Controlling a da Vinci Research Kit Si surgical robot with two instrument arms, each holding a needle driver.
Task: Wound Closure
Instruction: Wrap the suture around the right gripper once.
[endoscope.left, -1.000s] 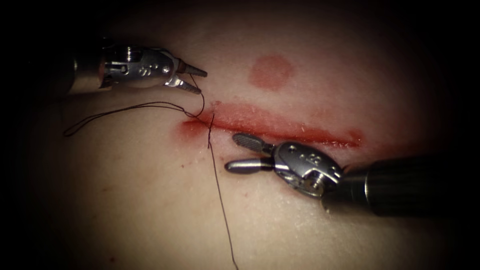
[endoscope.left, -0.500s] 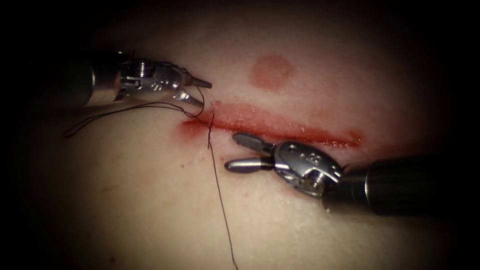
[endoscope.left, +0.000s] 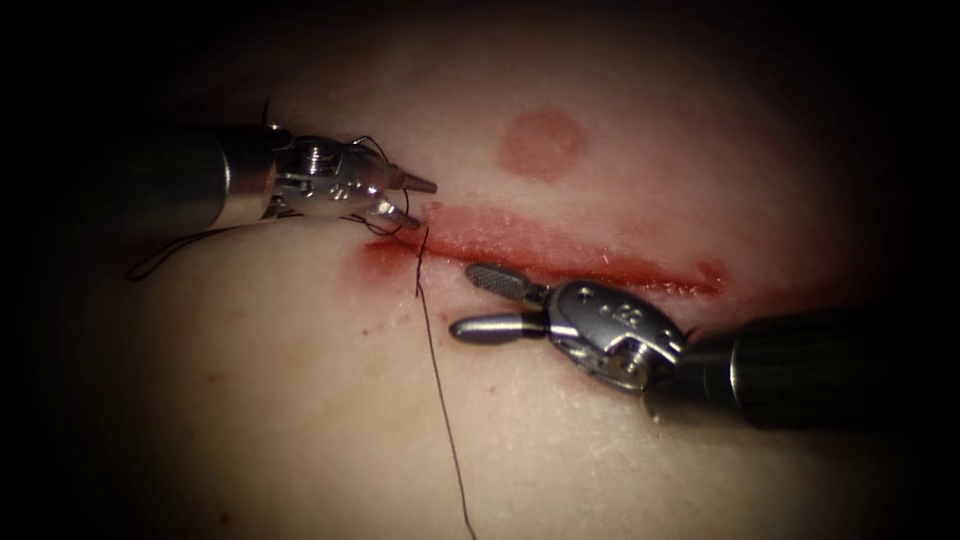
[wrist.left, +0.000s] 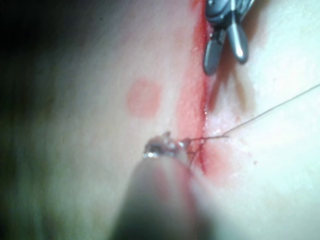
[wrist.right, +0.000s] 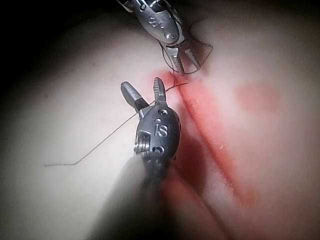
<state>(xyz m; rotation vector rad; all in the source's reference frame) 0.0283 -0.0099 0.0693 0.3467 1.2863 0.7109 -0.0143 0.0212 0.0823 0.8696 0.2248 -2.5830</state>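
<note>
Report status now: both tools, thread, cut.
Left tool open, at the cut's left end, thread looped about it. Right tool open, empty, beside the cut. Needle not made out.

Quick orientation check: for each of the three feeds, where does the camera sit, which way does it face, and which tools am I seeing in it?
Endoscope view: above and in front of the cut; left tool enters from the picture's left, right tool from its right, jaws open, holding nothing.
Left wrist view: rides the left arm, looking down its shaft at the left tool by the cut; right tool beyond.
Right wrist view: rides the right arm, looking along its shaft at the right tool; left tool beyond.
All views share the thread, cut and both tools.
</note>
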